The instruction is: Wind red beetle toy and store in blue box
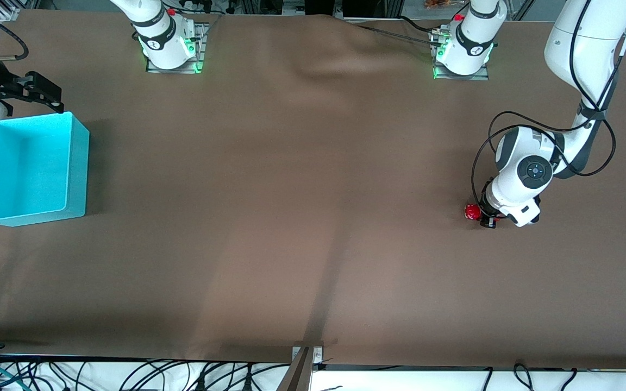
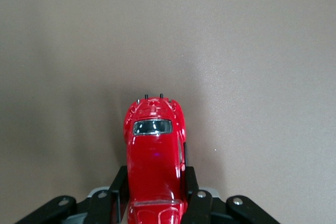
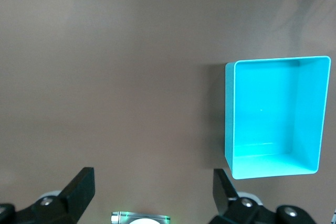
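Over at the right arm's end, box (image 1: 76, 163): open-topped and cyan, standing on the brown table (image 1: 291, 217).
Right gripper (image 3: 152, 195): up over the table by the box, fingers spread wide, holding nothing; this arm waits.
Beetle (image 2: 155, 156): down at the table near the left arm's end, well apart from the box.
Left gripper (image 2: 156, 198): clamped on the beetle's sides.

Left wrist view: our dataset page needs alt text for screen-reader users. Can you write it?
A small glossy red beetle-shaped toy car with dark windows is clamped at its sides between the black fingers of the left pincer, over a plain brown table cover.
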Tool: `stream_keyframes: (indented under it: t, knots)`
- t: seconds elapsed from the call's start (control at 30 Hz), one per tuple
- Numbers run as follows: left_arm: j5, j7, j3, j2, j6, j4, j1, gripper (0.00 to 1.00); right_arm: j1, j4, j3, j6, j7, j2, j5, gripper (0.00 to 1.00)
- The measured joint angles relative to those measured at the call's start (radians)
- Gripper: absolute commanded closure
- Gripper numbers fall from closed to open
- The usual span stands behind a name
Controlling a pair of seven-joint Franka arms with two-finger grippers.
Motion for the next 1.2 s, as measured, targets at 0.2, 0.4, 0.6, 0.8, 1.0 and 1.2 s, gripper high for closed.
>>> stream_keyframes:
  t: [0.2,0.4,0.6,0.8,1.0,1.2]
  knots:
    - [0.000,0.007,0.007,0.044,0.025,0.010,0.000,0.40,0.000,0.000,0.000,0.000,0.000,0.000,0.000,0.00]
    - [0.000,0.012,0.009,0.059,0.026,0.019,0.000,0.29,0.000,0.000,0.000,0.000,0.000,0.000,0.000,0.00]
    - [0.001,0.014,0.008,0.062,0.029,0.025,0.000,0.14,0.000,0.000,0.000,0.000,0.000,0.000,0.000,0.00]
    - [0.000,0.012,0.005,0.062,0.025,0.045,-0.001,0.07,0.000,0.000,0.000,0.000,0.000,0.000,0.000,0.00]
    - [0.000,0.010,0.001,0.063,0.003,0.071,-0.002,0.08,0.000,0.000,0.000,0.000,0.000,0.000,0.000,0.00]
    - [0.000,0.010,-0.007,0.064,-0.011,0.079,-0.002,0.08,0.000,0.000,0.000,0.000,0.000,0.000,0.000,0.00]
